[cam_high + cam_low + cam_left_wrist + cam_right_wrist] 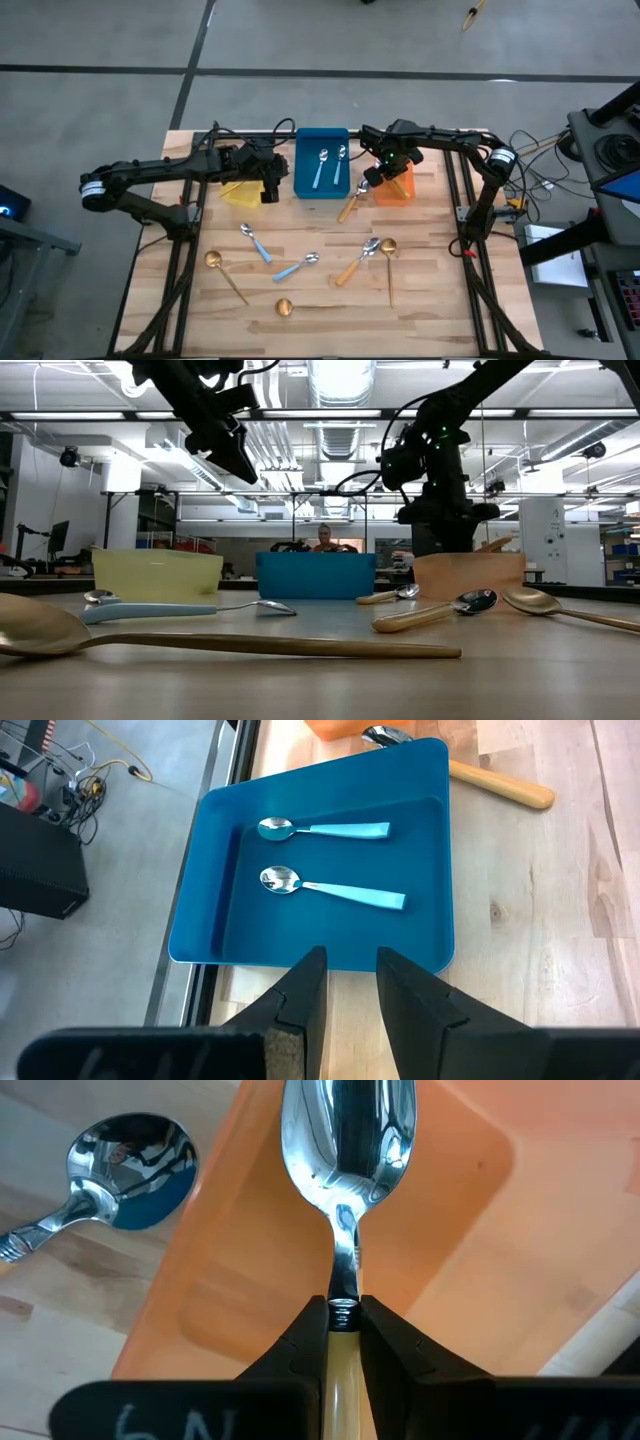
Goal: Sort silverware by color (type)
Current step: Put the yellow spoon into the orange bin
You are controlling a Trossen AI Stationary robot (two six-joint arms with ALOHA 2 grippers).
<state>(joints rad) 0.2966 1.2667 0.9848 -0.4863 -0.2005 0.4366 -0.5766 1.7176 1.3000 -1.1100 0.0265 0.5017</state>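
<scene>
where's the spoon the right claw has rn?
The orange-handled spoon hangs in the right claw above the orange bin, at the table's far right beside the blue bin.

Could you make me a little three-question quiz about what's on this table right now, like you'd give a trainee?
1. True or false: the blue bin holds two blue-handled spoons.
2. What is the right gripper holding, and over which bin?
3. How many gold spoons lie loose on the table? A) one B) three C) five

Key
1. True; both lie inside it with their bowls toward the same end.
2. An orange-handled spoon, gripped near its neck, over the orange bin. The left gripper hangs open and empty near the blue bin.
3. B, three.
</scene>
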